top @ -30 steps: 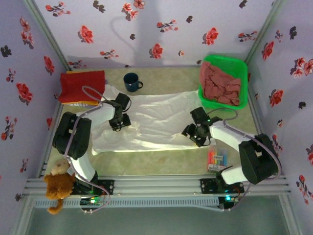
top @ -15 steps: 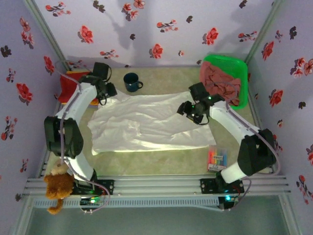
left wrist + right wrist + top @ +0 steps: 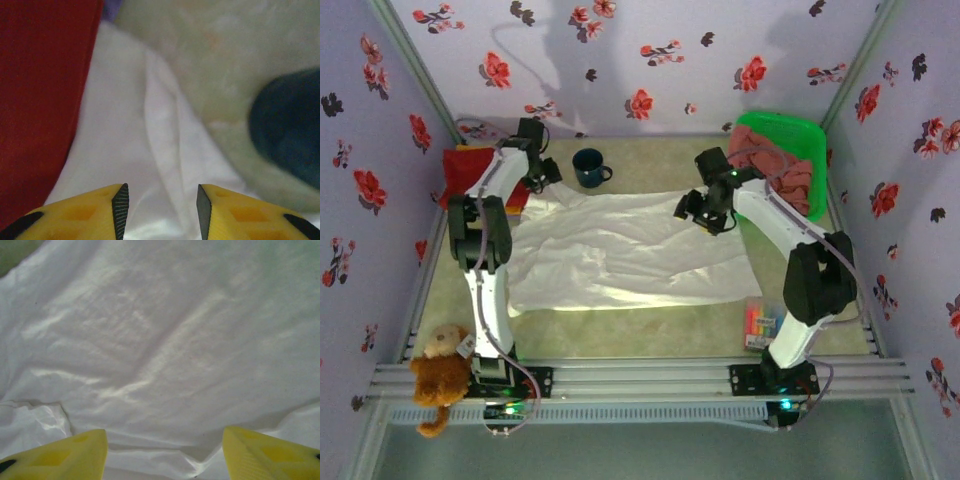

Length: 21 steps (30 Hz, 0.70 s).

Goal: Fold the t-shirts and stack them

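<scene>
We take the white t-shirt (image 3: 620, 250) as landmark: it lies spread flat, wrinkled, across the middle of the table (image 3: 650, 335). Well off its near-left corner, a brown teddy bear (image 3: 438, 375) sits by the table's front rail. At its far-left corner lies the red t-shirt (image 3: 465, 175), a flat folded bundle. In the left wrist view red and white meet along one line. The left gripper (image 3: 540, 178) hangs over that same far-left corner. Its fingers (image 3: 117, 200) are parted with a clear gap and nothing between them, and a raised fold of white cloth lies below. We cannot tell whether the tips touch the cloth. A dark blue mug (image 3: 588, 167) stands upright just beyond the shirt's far edge, right of the left gripper, with bare table between it and the cloth. The right gripper (image 3: 703, 208) is over the shirt's far-right corner. In its wrist view the fingers (image 3: 75, 452) are spread wide, holding nothing, with rumpled white cloth under them. Right of that corner stands a green basket (image 3: 800, 128), with dusty-pink t-shirts (image 3: 795, 180) heaped in it, unfolded. Just off the shirt's near-right corner lies a small pack of coloured markers (image 3: 764, 325), not on the cloth.
</scene>
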Motion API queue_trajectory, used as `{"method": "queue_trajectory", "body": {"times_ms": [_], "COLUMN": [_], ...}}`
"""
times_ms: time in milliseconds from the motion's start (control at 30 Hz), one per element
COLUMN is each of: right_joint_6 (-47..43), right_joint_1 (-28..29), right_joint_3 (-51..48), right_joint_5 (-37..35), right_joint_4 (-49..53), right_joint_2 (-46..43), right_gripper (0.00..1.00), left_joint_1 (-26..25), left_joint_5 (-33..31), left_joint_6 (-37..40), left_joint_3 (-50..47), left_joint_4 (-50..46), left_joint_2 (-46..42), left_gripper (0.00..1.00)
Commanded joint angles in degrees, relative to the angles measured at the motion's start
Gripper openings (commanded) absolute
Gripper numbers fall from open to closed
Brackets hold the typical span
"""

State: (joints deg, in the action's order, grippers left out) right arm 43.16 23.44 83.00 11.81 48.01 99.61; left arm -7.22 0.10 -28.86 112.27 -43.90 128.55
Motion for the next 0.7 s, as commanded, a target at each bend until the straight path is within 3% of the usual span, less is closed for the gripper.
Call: {"method": "queue_trajectory", "body": {"times_ms": [0,433,667], "right_joint_6": [-0.31,2.87,1.16], "right_joint_1": [-0.65,-0.77,-1.03], "right_joint_3": [3.24,4.6,9.99], "right_joint_5": [1.47,3.05,1.94], "right_joint_4": [2.65,0.37,2.02], "right_joint_2": [1.81,3.55,6.91], "right_gripper": [0.63,0.63,0.63], "left_joint_1": [0.03,-0.42,-0.31], "left_joint_5": [-1.24,-5.39,-1.19], "left_joint_6": [1.44,1.51,-0.3], "left_joint_3": [7.02,13.91,15.11], "left_joint_4": [-2.87,-4.96,-4.37], "left_joint_2": [4.89,11.96,15.26], "left_gripper": [0.45,0.49,0.49]}}
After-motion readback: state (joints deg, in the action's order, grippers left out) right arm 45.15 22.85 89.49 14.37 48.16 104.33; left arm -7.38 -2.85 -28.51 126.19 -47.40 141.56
